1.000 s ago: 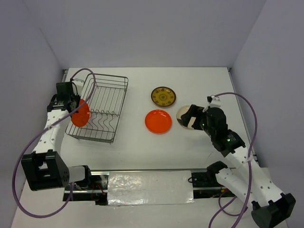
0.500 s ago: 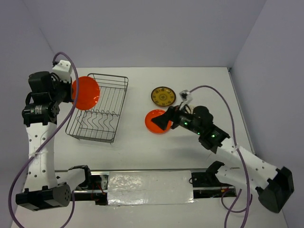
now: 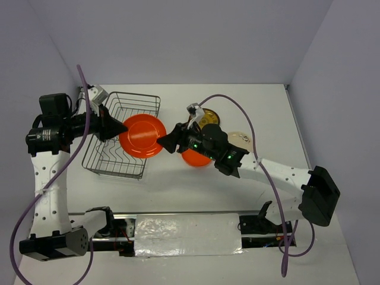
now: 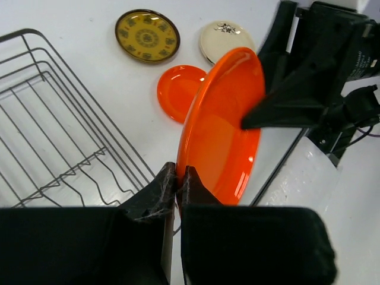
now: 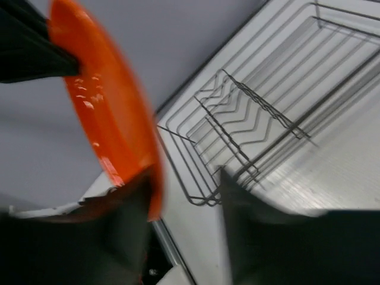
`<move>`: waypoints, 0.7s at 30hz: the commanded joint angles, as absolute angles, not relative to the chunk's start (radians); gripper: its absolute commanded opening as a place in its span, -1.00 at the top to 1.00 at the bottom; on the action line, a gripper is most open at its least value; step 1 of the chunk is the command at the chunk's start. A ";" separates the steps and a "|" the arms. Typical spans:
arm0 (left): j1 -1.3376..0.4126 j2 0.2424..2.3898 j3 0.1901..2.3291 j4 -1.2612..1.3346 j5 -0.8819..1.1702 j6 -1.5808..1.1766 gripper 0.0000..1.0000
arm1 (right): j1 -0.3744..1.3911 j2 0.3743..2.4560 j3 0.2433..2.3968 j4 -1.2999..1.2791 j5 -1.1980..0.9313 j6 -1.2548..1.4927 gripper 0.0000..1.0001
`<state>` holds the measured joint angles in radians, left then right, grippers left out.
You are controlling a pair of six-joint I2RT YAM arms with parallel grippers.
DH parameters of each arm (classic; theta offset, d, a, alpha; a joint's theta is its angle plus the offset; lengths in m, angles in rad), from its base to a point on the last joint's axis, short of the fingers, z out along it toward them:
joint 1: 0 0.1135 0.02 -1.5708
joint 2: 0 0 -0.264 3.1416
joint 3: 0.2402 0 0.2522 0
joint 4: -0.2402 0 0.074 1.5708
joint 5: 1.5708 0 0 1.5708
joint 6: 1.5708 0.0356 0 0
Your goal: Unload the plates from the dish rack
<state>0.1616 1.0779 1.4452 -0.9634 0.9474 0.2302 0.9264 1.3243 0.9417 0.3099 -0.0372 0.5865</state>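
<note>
Toward the left edge of the surface, the dish rack is seen with no plate left in it. Above its right side a large orange-red plate is held in the air, its rim clamped by the left end effector. The opposite rim is met by the right end effector, its fingers apart. The plate is judged stiff, glossy, slippery and breakable, so the rim should be pinched squarely. To the right, another orange-red plate, a cream plate and a gold-patterned plate are laid flat.
</note>
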 commanded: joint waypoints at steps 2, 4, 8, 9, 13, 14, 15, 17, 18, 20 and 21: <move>0.160 1.098 1.414 -0.982 1.063 0.250 0.68 | 0.936 1.325 0.934 0.536 -0.017 0.627 0.85; 0.160 1.104 1.398 -0.950 1.008 0.224 0.29 | 0.936 1.315 0.913 0.564 -0.017 0.638 1.00; 0.160 1.105 1.382 -0.858 0.697 0.111 -0.99 | 0.914 1.269 0.874 0.459 0.090 0.705 1.00; 0.160 1.098 1.384 -0.838 0.516 0.089 -0.99 | 0.904 1.252 0.867 0.336 0.165 0.741 1.00; 0.161 1.011 1.370 -0.764 0.186 0.081 -0.99 | 0.835 1.207 0.813 0.102 0.267 0.844 1.00; 0.160 0.994 1.368 -0.765 0.170 0.109 -0.99 | 0.797 1.184 0.764 0.068 0.268 0.848 1.00; 0.160 0.979 1.368 -0.773 0.172 0.120 -0.99 | 0.770 1.184 0.735 0.063 0.256 0.857 1.00; 0.161 0.931 1.362 -0.790 0.184 0.144 -0.99 | 0.711 1.138 0.613 0.124 0.206 0.864 0.93; 0.160 0.914 1.349 -0.805 0.195 0.164 -0.99 | 0.663 1.123 0.577 0.142 0.177 0.868 0.88; 0.160 0.868 1.330 -0.814 0.209 0.182 -0.99 | 0.618 1.097 0.508 0.164 0.146 0.861 0.86; 0.161 0.855 1.306 -0.821 0.212 0.195 -0.99 | 0.589 1.098 0.497 0.169 0.114 0.841 0.85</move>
<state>0.1612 0.8917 1.3411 -0.8288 0.2432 0.1509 0.6361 1.1351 0.5343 0.1337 0.1669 0.8330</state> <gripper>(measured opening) 0.994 0.085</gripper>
